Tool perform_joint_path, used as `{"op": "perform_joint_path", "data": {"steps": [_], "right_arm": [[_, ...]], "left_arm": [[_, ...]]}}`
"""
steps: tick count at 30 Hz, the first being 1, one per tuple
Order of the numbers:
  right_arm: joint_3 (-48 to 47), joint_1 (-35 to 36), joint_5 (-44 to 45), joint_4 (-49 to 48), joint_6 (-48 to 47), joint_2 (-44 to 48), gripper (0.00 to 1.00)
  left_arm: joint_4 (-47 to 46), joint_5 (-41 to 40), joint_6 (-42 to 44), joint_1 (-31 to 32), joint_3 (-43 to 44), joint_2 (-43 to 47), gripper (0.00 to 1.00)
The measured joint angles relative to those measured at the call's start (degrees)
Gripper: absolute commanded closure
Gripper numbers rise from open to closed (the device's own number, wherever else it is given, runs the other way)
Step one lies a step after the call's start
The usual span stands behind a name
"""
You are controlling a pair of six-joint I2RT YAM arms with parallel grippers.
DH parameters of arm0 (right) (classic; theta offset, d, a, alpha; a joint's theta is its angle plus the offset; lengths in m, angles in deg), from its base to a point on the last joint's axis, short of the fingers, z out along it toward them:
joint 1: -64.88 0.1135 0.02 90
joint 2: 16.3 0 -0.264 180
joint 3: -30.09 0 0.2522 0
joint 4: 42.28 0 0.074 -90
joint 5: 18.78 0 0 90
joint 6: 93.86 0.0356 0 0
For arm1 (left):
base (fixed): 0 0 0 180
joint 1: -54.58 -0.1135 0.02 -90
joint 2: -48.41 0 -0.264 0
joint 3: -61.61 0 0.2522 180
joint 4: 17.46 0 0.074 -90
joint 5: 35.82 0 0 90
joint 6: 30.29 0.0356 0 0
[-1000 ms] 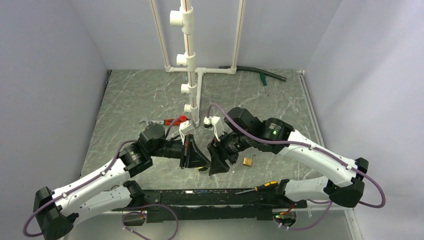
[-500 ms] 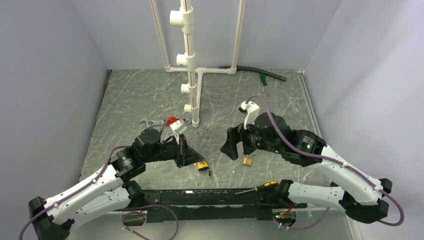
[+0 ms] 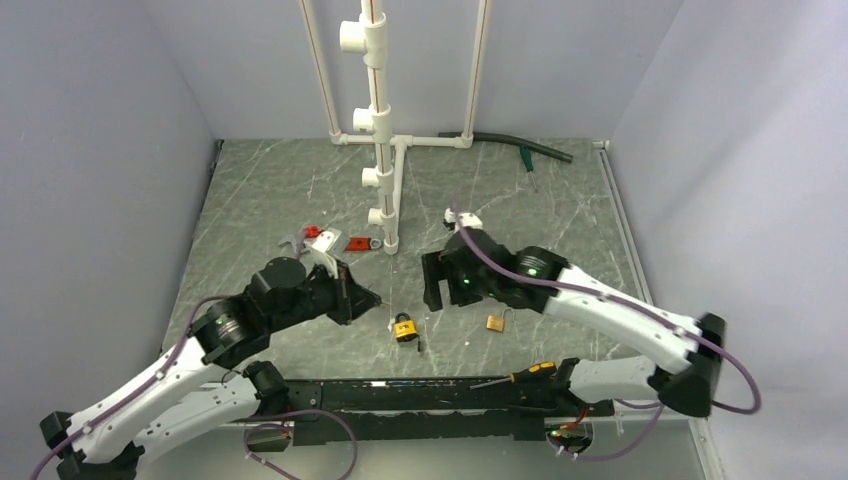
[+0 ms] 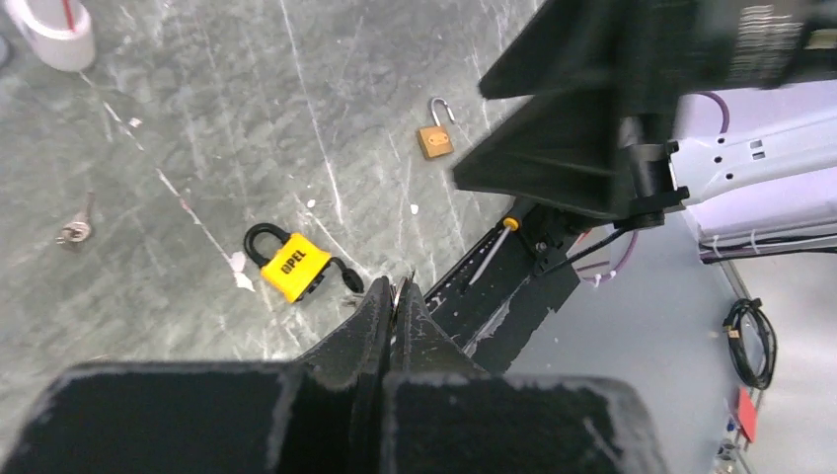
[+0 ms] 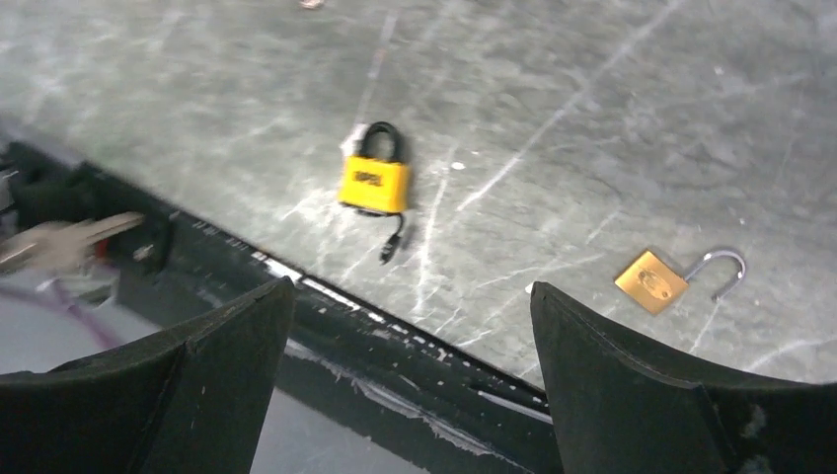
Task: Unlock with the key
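Note:
The yellow padlock [image 3: 404, 327] [image 4: 289, 267] [image 5: 374, 185] lies flat on the table, its black shackle toward the back and a short black tab trailing from its base. My left gripper [image 3: 372, 298] [image 4: 398, 291] is shut just left of it and well above the table. A thin sliver of silver metal, the key [image 4: 401, 287], shows between its fingertips. The top view hides the key. My right gripper [image 3: 432, 283] [image 5: 410, 288] hangs wide open to the padlock's upper right, with nothing between its fingers.
A small brass padlock [image 3: 495, 322] [image 5: 651, 281] with its shackle open lies right of the yellow one. A small grey metal piece [image 4: 74, 229] lies on the table. A screwdriver [image 3: 515, 377] rests on the black rail. The white pipe frame [image 3: 385, 130] stands behind, and red parts [image 3: 355, 243] lie near its foot.
Both grippers were pressed together over the yellow padlock. The right one has opened wide and drawn back to the right, the left has pulled back to the left, still shut. The padlock stays on the table.

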Motion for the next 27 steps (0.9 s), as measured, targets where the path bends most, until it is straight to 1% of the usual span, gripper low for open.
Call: {"op": "perform_joint_path", "data": {"steps": [2, 5, 8, 10, 19, 23, 27], "right_arm": [[-1.03, -0.09, 2.36, 1.81, 2.64, -5.27, 0.09], [-2.38, 0.07, 4.39, 2.99, 6.71, -13.57, 0.09], [-2.40, 1.20, 5.33, 3.04, 9.62, -19.19, 0.09], [-2.54, 2.40, 5.57, 2.91, 11.02, -21.66, 0.10], [-7.72, 5.99, 5.68, 0.98, 15.28, -34.32, 0.12], [-8.41, 6.62, 4.31, -0.68, 16.02, -37.94, 0.12], [-10.54, 6.88, 3.80, -0.98, 16.28, -41.51, 0.16]], "left_arm": [[2.71, -1.95, 0.68, 0.00, 1.20, 1.95, 1.00], [4.24, -2.54, 1.70, 0.00, 1.05, 7.06, 1.00], [5.03, -4.09, 2.01, 0.00, 0.48, 12.72, 1.00], [5.33, -5.05, 2.01, 0.00, 0.48, 14.60, 1.00], [7.32, -5.79, 2.49, 0.00, 0.48, 13.53, 1.00], [8.15, -5.84, 2.54, 0.00, 0.48, 14.05, 1.00], [8.33, -5.84, 2.54, 0.00, 0.48, 14.93, 1.00]]}}
